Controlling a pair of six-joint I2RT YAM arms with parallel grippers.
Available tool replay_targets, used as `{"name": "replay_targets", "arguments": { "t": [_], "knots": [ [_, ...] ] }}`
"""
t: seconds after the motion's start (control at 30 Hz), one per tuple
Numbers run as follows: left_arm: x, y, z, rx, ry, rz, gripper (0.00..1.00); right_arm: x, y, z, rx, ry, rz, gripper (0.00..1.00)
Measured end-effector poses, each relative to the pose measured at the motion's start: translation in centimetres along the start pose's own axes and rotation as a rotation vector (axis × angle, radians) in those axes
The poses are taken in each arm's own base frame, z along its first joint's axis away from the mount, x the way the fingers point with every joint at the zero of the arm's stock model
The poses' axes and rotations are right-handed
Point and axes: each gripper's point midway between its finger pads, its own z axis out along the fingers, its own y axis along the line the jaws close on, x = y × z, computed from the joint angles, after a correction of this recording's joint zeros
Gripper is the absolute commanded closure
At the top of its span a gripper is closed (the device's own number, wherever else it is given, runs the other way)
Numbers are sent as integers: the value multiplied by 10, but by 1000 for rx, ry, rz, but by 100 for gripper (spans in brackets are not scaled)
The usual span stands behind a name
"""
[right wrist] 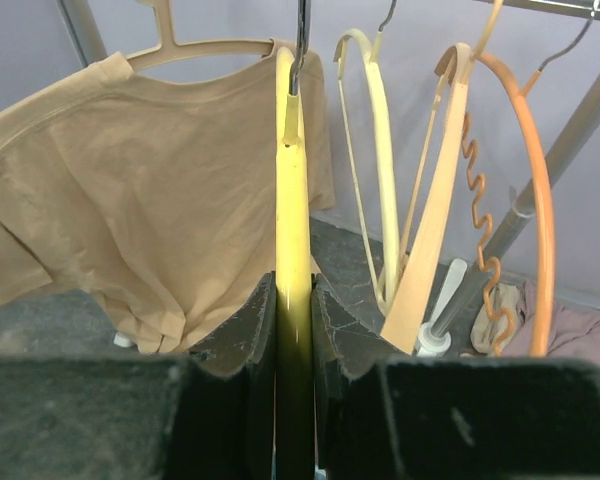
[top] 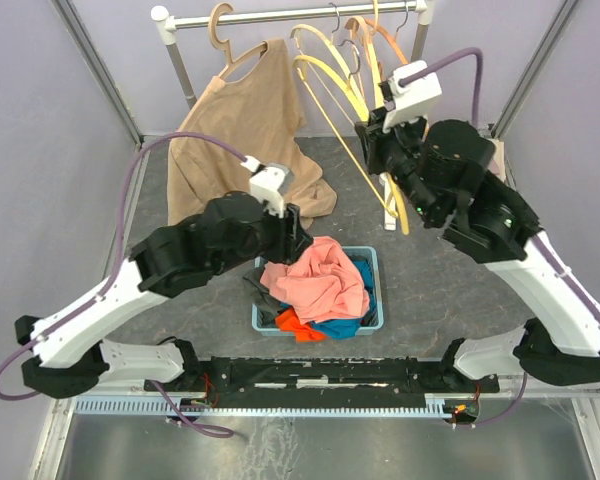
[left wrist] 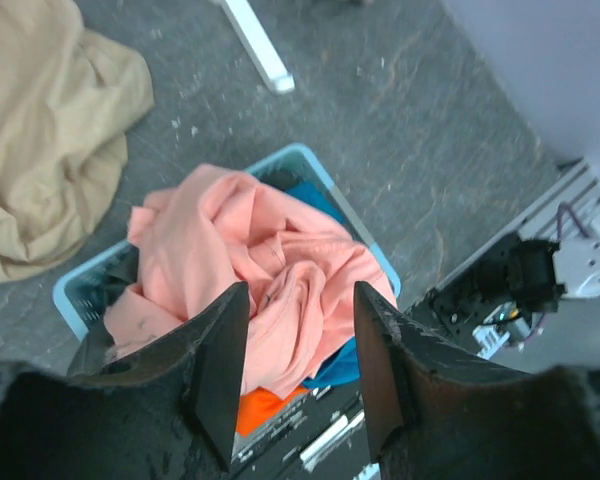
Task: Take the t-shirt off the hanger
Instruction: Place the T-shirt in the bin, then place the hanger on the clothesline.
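A tan t-shirt [top: 242,140] hangs on a pale wooden hanger [top: 223,38] at the left end of the rail, its hem pooling on the floor. It also shows in the right wrist view [right wrist: 150,200] and the left wrist view [left wrist: 40,130]. My right gripper [top: 373,138] is shut on a bare yellow hanger [right wrist: 292,190] whose hook is off the rail. My left gripper [left wrist: 300,300] is open and empty, hovering over a salmon-pink garment [left wrist: 260,250] in the blue basket [left wrist: 302,155].
The rail [top: 300,14] also carries cream [right wrist: 380,150], wooden and orange [right wrist: 542,200] bare hangers. The basket [top: 373,262] holds several garments. A white rack foot [left wrist: 258,45] lies on the grey floor. Purple walls enclose the space.
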Motion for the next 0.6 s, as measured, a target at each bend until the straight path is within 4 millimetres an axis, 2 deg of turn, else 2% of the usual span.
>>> {"name": "replay_targets", "arguments": {
  "t": [0.17, 0.3, 0.6],
  "knots": [
    [-36, 9, -39, -2, -175, -54, 38, 3, 10, 34, 34, -13, -16, 99],
    [-61, 19, -65, -24, -291, -93, 37, 10, 16, 66, 61, -5, -28, 99],
    [-127, 33, -96, -154, -469, -147, 33, 22, -4, 127, 134, 1, -17, 99]
  ]
}}
